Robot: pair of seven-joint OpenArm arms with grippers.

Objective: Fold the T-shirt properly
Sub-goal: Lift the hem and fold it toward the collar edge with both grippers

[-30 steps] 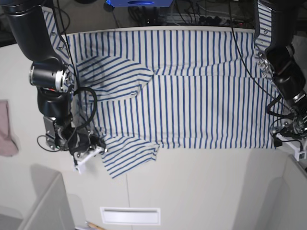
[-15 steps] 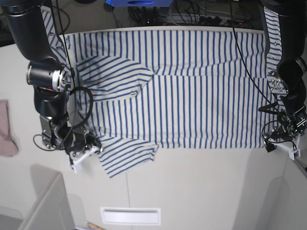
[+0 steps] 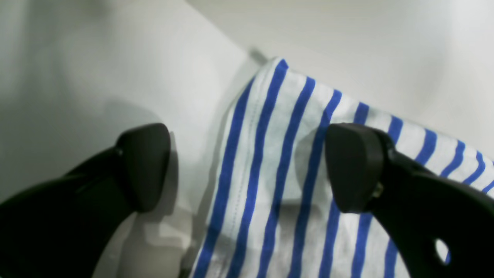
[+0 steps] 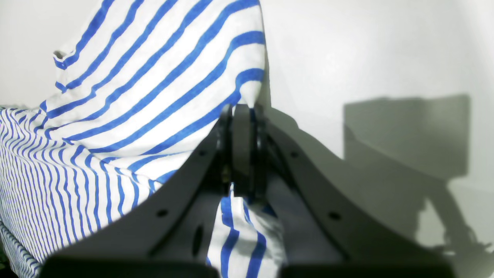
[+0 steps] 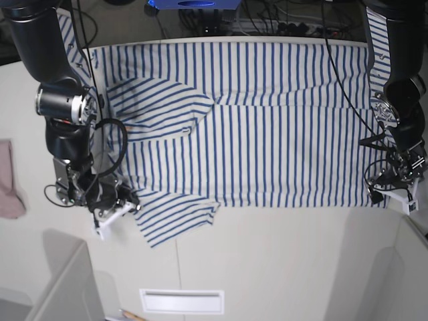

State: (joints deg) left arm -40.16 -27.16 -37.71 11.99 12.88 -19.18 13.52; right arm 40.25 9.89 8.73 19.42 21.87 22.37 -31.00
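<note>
The white, blue-striped T-shirt [image 5: 267,127] lies spread flat across the table. One sleeve is folded onto the chest at the upper left. My right gripper [image 5: 128,204] is at the lower sleeve on the base view's left. In the right wrist view the right gripper [image 4: 241,116] is shut on a pinch of the T-shirt [image 4: 154,77] sleeve edge. My left gripper [image 5: 382,194] is at the hem corner on the right. Seen from the left wrist, the left gripper [image 3: 247,166] is open, one finger [image 3: 142,166] over bare table, the other over the T-shirt [image 3: 270,154].
A small pinkish cloth [image 5: 8,180] lies at the table's left edge. Cables and a blue device [image 5: 194,3] sit behind the table's far edge. Grey raised panels stand at the lower left [image 5: 60,287] and lower right [image 5: 401,267]. A white slot [image 5: 180,301] sits in the near edge.
My right gripper has pulled the lower sleeve a little to the left. My left gripper has come down, open, at the hem corner.
</note>
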